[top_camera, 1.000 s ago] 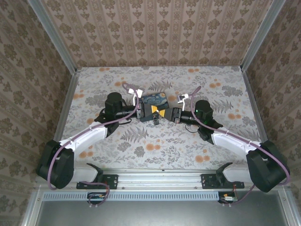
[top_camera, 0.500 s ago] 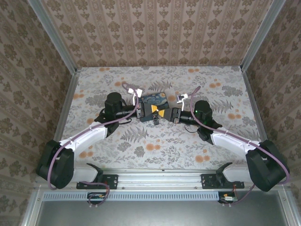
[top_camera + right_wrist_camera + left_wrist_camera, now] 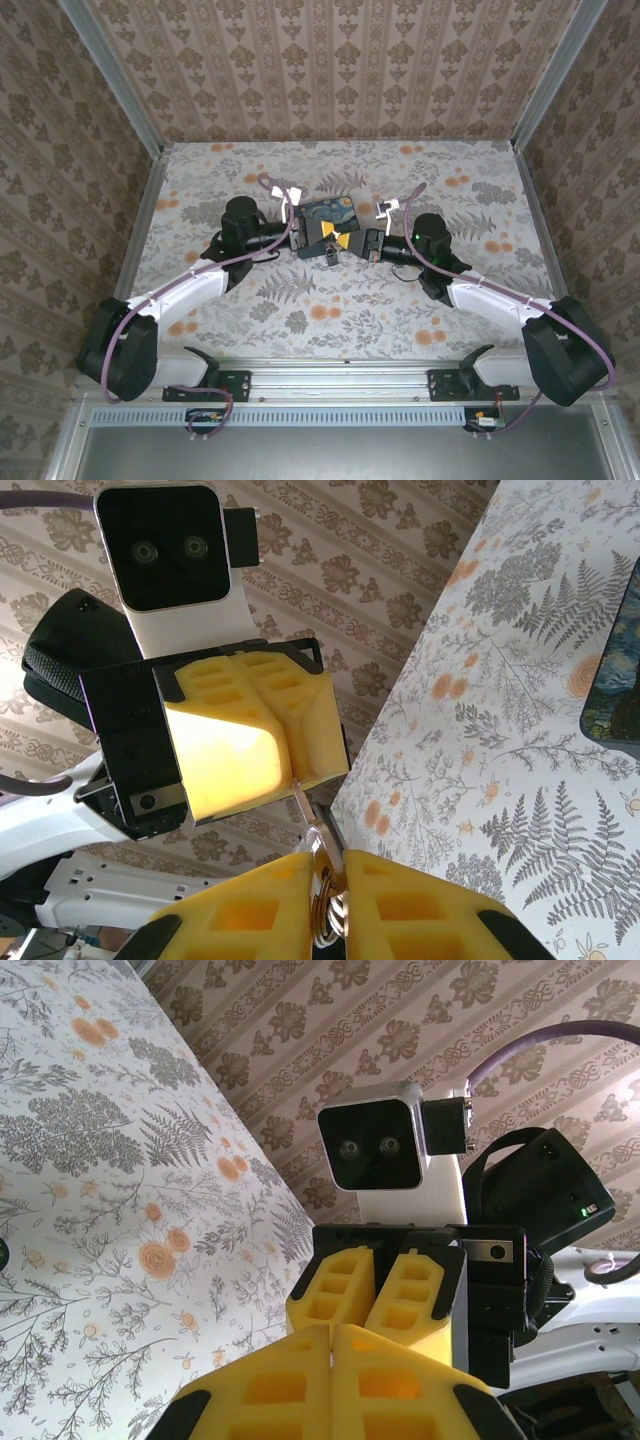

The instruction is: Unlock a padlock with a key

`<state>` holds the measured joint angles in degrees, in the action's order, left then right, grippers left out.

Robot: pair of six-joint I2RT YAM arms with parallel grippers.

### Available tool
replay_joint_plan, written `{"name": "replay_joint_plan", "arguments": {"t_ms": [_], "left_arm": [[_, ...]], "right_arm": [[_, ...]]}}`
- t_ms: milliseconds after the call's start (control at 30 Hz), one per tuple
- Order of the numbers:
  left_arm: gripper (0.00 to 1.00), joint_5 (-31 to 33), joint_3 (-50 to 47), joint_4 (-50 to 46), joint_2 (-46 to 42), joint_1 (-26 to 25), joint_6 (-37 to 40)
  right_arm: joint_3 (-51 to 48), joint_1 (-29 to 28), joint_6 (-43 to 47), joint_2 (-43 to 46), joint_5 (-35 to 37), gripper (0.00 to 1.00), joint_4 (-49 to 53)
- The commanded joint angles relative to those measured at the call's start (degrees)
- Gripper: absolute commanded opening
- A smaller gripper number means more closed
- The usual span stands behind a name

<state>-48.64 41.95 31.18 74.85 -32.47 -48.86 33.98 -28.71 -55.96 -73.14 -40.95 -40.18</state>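
Yellow-padded left hand point(image 3: 290, 768) pinches the key point(image 3: 303, 805), right hand point(image 3: 325, 867) is closing on the key's metal ring: hold both dead level and twist gently, no forcing.

The key's point(image 3: 308, 815) head is buried between my right gripper's point(image 3: 325, 865) pads, tip vanishes into the left gripper's point(image 3: 291, 780) seam. From overhead, that whole spot's too tiny for me to read.

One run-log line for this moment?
left gripper: shut on key | right gripper: jaws narrow around metal loop at key's end, grip unconfirmed | pose: tip-to-tip above table
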Motion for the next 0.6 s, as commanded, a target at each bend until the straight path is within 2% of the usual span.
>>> {"name": "replay_joint_plan", "arguments": {"t_ms": [0, 233, 467, 500, 567], "left_arm": [[0.00, -0.45, -0.86, 2.04, -0.85, 0.11, -0.71], [0.00, -0.41, -1.33, 2.50, -0.41, -0.16, -1.02], [0.00, -0.03, -1.82, 1.46, -0.14, 0.57, -0.57], [0.04, -0.03, -1.64, 0.51, -0.14, 1.18, -0.45], [0.33, -0.29, -1.45, -1.44, -0.53, 2.71, 0.34]], "right_arm": [[-0.49, -0.47, -0.89, -0.06, -0.38, 0.14, -4.99], [-1.06, -0.48, -1.03, 0.44, 0.82, 0.00, -5.82], [-2.47, -0.38, -0.11, 1.98, 3.60, 0.00, -4.43], [-2.50, -0.38, 0.70, 2.36, 4.28, 0.00, -2.80], [-1.95, -0.30, 3.19, 3.12, 5.98, 0.00, 2.99]]}}
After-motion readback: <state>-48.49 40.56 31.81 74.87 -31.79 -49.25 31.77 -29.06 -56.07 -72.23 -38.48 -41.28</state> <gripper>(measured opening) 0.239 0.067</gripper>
